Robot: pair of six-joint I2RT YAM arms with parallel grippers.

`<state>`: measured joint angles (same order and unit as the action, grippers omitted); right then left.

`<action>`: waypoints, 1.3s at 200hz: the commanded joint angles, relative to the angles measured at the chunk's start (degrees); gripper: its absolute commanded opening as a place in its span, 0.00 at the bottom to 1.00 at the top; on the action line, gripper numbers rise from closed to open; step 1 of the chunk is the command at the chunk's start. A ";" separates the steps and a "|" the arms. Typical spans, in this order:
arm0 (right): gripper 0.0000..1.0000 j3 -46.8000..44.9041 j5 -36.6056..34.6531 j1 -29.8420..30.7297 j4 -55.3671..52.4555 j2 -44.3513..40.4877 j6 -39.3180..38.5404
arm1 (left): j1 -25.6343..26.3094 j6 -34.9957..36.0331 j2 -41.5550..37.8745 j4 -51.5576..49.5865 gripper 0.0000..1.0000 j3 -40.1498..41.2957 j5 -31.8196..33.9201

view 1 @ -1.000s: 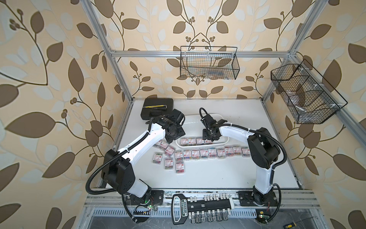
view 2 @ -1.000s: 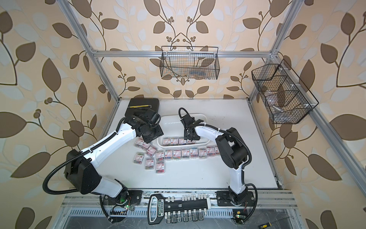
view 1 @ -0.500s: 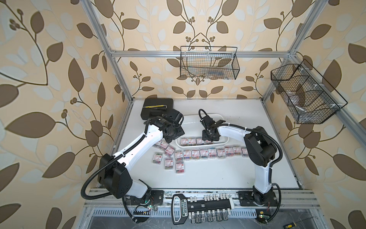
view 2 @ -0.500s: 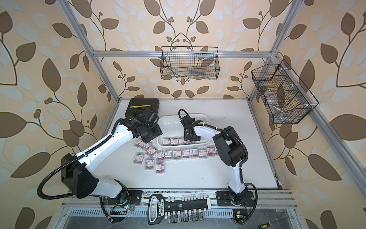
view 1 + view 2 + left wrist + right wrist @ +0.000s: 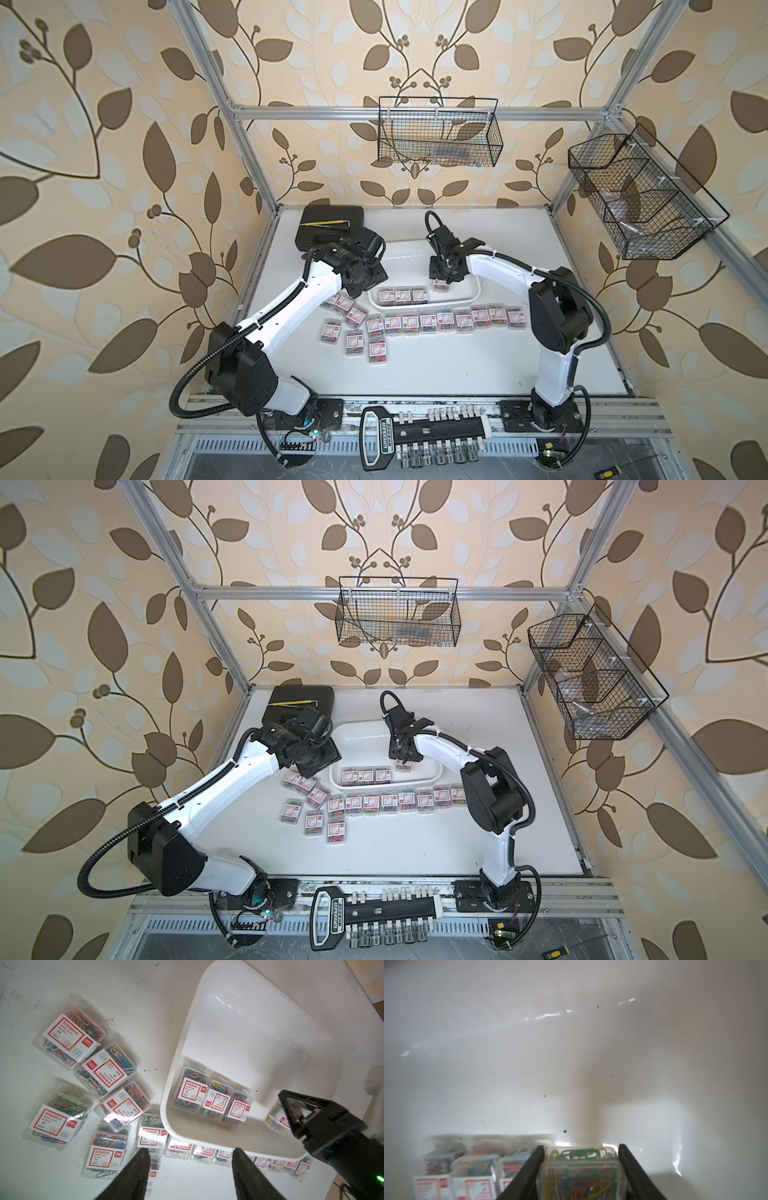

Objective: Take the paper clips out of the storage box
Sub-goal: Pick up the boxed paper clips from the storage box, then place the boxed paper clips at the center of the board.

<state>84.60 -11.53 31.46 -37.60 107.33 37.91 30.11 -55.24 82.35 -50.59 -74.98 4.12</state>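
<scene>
Right hand (image 5: 581, 1146) grips paper clips (image 5: 581, 1175) in the storage box (image 5: 571, 1043); left hand (image 5: 191, 1150) open.

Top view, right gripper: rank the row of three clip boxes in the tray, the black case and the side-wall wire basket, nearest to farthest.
1. Row of three clip boxes: in the storage box, beside the right gripper.
2. Black case: back left table corner.
3. Side-wall wire basket: high on the right wall.
</scene>
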 commanded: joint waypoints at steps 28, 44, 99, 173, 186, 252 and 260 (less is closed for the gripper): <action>0.52 -5.07 -3.98 0.01 -3.47 -18.38 -1.34 | 0.70 1.27 -0.34 1.59 0.65 -3.68 2.16; 0.52 -9.56 -5.84 -0.05 -4.58 -24.19 -2.18 | 0.70 1.58 1.84 1.22 0.65 -4.32 1.96; 0.53 -25.37 -9.23 -0.21 -11.25 -40.18 -1.10 | 0.69 1.10 2.08 1.89 0.65 -2.76 2.45; 0.53 -38.19 -7.42 3.27 -12.84 -48.88 4.82 | 0.74 0.96 5.37 2.32 0.65 -5.43 1.60; 0.53 -38.70 -7.63 5.69 -12.49 -48.72 6.74 | 0.69 0.71 5.85 2.67 0.65 -5.43 1.59; 0.54 -38.47 -8.06 21.36 -0.96 -41.27 13.32 | 0.66 -1.87 5.03 0.78 0.64 -8.03 4.51; 0.54 -37.73 -8.19 23.15 -0.36 -39.90 14.17 | 0.71 -2.43 4.42 0.50 0.64 -8.24 4.75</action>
<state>45.04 -18.65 50.17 -42.33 63.90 47.79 30.44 -55.42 89.14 -48.23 -81.01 5.89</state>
